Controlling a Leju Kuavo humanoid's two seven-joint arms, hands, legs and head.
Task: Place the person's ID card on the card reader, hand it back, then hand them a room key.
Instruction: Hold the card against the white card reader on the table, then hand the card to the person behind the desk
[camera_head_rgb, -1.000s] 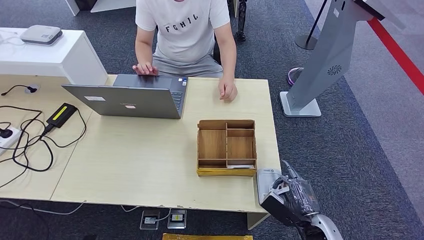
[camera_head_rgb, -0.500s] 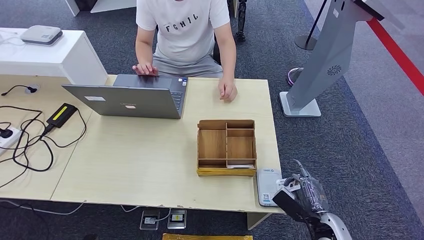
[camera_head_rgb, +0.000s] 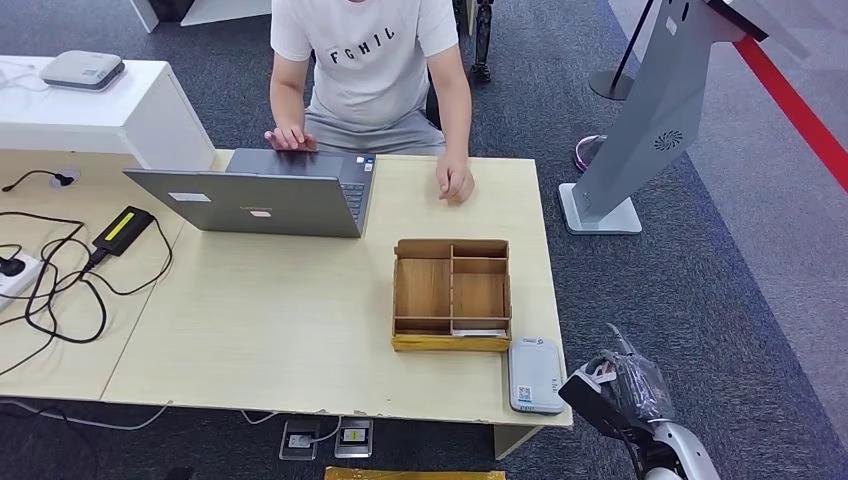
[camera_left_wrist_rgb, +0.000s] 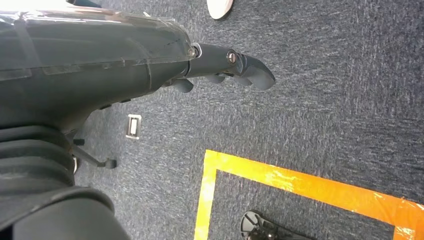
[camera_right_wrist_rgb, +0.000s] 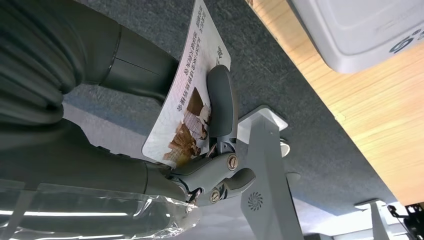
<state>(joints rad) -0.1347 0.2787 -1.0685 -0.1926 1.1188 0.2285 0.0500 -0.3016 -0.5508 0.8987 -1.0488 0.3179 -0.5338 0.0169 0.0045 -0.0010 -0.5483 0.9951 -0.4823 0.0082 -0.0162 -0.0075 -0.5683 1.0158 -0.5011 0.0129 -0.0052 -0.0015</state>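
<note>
Tabletop: a pale wooden surface, lying ahead of and beside the right robot hand; at its far edge a person is seated behind a laptop.
Progress: judged as mid-task; the ID card is off the card reader and held, so the reading step may be done, though this cannot be told for certain. The hand-back to the person and the room key are judged as left to do.
Card reader: a grey-white slab at the tabletop's near corner, just beside the right robot hand; nothing is seen lying on it.
Wooden tray: a compartmented box, beyond the card reader.
Right robot hand: closed around the ID card, off the tabletop's edge, above the carpet.
Left robot hand: hung over the carpet, fingers curled, nothing seen in it.
ID card: a white card with printed text and a brownish picture, pinched between thumb and fingers, apart from the card reader.
</note>
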